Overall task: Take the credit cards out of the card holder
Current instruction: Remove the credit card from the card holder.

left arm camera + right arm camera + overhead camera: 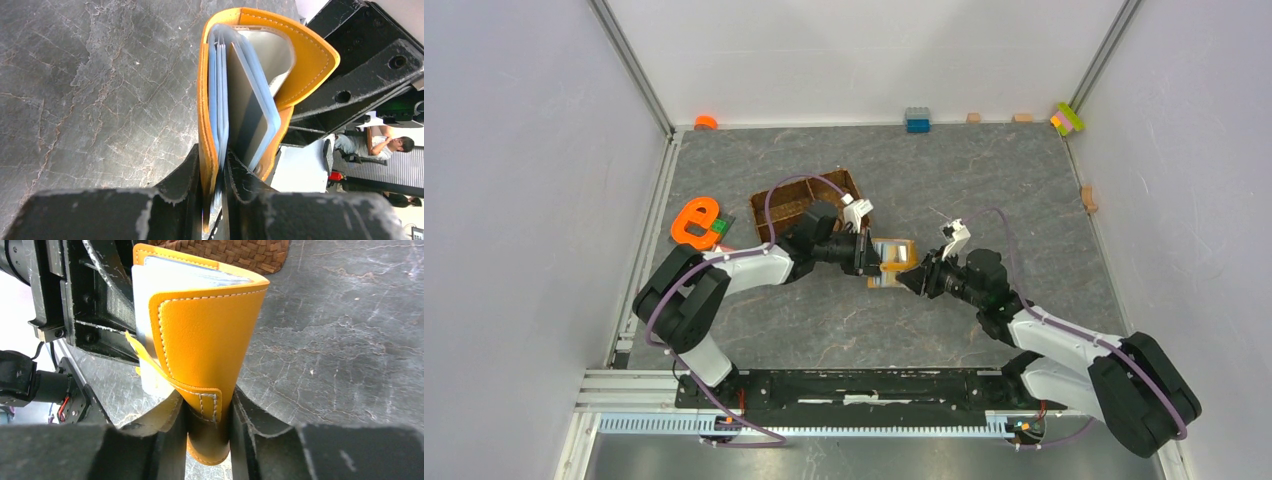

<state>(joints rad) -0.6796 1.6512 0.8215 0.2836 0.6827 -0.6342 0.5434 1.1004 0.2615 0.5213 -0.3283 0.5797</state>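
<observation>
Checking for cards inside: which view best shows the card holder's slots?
Left wrist: it looks into the card holder, showing blue-grey slots and a beige card. Right wrist shows mostly its orange outside; top external, a small patch.

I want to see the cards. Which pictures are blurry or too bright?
Left wrist view: the card holder is sharp, the fingers holding it are fuzzy, the far right is washed out. Right wrist view: the same, with fuzzy fingers and glare at the left. Top external view: evenly lit, but the holder is tiny.
</observation>
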